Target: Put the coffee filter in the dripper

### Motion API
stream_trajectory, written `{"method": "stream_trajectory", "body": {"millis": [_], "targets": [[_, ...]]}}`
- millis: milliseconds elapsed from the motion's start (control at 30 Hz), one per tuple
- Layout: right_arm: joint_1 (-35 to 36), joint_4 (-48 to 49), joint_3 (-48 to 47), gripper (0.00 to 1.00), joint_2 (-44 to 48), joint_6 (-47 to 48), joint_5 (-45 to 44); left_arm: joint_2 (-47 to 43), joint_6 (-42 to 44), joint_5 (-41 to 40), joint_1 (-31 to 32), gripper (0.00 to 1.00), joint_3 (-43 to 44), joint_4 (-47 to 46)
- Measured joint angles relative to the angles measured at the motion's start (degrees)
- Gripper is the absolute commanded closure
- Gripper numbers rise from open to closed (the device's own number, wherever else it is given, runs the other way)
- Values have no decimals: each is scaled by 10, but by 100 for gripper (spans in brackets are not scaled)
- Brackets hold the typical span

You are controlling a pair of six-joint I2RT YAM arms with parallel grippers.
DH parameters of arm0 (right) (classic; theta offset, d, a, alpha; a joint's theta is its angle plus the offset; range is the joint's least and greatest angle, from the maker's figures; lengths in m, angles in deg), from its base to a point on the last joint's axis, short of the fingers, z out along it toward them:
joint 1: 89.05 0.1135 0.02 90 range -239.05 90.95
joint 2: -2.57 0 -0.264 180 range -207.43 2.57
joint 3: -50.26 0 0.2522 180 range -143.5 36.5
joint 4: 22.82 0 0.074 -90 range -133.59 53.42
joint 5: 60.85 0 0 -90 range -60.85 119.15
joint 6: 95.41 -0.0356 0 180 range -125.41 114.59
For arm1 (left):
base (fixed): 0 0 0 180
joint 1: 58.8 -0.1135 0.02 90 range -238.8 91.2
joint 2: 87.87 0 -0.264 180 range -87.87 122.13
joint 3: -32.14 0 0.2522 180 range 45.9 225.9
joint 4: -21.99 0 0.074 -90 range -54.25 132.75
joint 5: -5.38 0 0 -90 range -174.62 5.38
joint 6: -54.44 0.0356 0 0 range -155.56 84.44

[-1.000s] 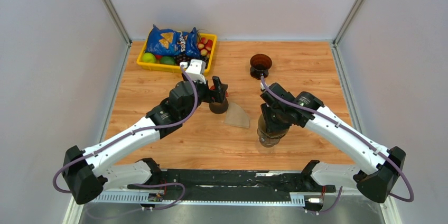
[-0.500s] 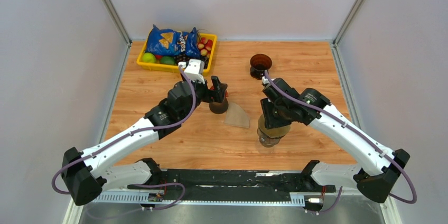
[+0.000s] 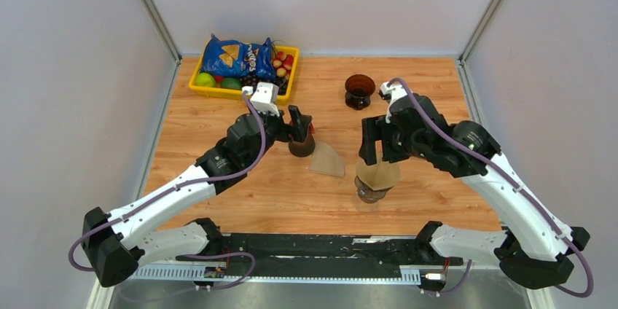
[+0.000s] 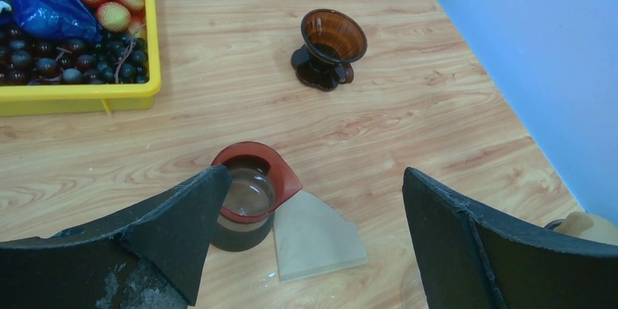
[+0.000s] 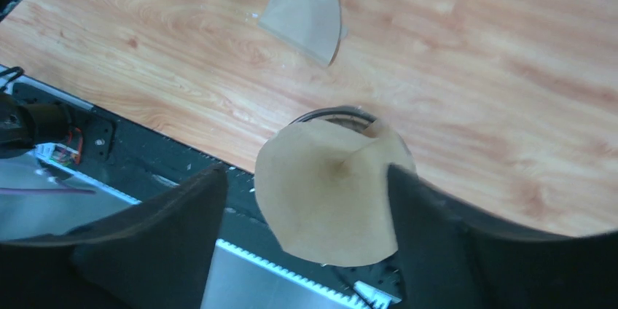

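A tan coffee filter (image 3: 379, 174) stands opened as a cone in a glass vessel (image 3: 372, 194) near the table's front. My right gripper (image 3: 380, 151) hangs just above it, open. In the right wrist view the filter cone (image 5: 328, 192) sits between the spread fingers, its edge against the right finger (image 5: 437, 229). A brown dripper (image 3: 359, 89) stands empty at the back. A second filter (image 4: 317, 236) lies flat beside a red-rimmed glass jug (image 4: 251, 185). My left gripper (image 4: 315, 178) hovers open above them, holding nothing.
A yellow tray (image 3: 197, 90) with a blue snack bag (image 3: 237, 57) and fruit stands at the back left. Grey walls close in the table on the left, right and back. The black base rail (image 3: 313, 247) runs along the near edge.
My right gripper has opened and risen off the filter cone, which stays in the glass vessel; the arm has swung up. The left arm has barely moved.
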Motion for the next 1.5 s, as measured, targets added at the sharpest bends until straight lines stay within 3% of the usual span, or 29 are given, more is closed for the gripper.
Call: {"method": "stream_trajectory", "body": {"millis": [333, 533, 800, 967, 1300, 1500], "targets": [[1, 90, 0, 0, 36, 34, -120, -5, -3, -2, -4, 0, -14, 3], [-19, 123, -24, 0, -9, 34, -185, -23, -17, -2, -32, 0, -41, 12], [-255, 243, -28, 0, -113, 59, -85, -54, -37, -13, -80, 0, -87, 33], [-347, 317, -37, 6, -236, 70, -13, -56, -38, -28, -90, 0, -88, 35], [-415, 352, -204, 17, -582, 83, 137, -58, -38, -20, -119, 0, -97, 35], [-415, 353, -247, 20, -658, 80, 175, -58, -38, -13, -123, 0, -99, 35]]}}
